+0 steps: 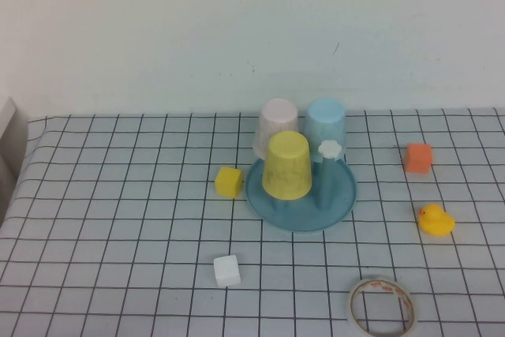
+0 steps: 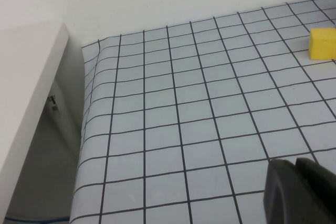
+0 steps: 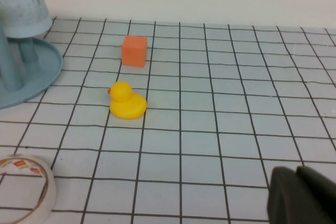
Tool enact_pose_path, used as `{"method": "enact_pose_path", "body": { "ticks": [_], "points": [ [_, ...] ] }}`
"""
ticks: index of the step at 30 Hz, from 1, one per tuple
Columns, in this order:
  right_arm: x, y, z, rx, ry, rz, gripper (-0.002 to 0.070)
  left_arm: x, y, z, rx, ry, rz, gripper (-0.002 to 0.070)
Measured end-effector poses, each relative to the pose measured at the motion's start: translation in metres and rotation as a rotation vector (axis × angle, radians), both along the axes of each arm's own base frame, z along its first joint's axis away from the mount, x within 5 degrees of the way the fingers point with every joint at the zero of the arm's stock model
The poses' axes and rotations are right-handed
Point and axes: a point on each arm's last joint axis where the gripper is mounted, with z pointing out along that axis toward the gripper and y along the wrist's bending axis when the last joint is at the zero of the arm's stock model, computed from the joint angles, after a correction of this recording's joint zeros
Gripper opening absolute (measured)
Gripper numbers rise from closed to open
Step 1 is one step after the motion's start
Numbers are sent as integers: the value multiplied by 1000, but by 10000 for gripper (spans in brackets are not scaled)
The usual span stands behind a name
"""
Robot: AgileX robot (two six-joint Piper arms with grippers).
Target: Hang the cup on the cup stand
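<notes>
The yellow cup (image 1: 286,165) sits upside down on a peg at the front of the teal-blue cup stand (image 1: 335,199) in the high view. A pale pink cup (image 1: 277,127) and a light blue cup (image 1: 327,123) hang upside down behind it. One white flower knob (image 1: 330,148) stands bare. The stand's rim (image 3: 37,74) and the light blue cup (image 3: 21,3) show in the right wrist view. My left gripper (image 2: 295,163) is shut and empty over the left of the table. My right gripper (image 3: 296,172) is shut and empty over the right. Neither arm shows in the high view.
A yellow block (image 1: 229,181) lies left of the stand; it also shows in the left wrist view (image 2: 322,43). A white block (image 1: 226,271), a tape roll (image 1: 382,306), a yellow duck (image 1: 435,220) and an orange block (image 1: 418,158) lie around. The table's left edge (image 2: 84,129) drops off.
</notes>
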Motion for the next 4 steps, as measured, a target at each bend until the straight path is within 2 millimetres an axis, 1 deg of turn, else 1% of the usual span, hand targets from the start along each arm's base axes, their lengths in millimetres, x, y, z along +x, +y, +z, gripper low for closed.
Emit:
{"method": "enact_pose_path", "body": {
  "ticks": [4],
  "points": [
    [0,0,0,-6,0,2,-1,0,0,0,0,0,0,-1]
  ]
}}
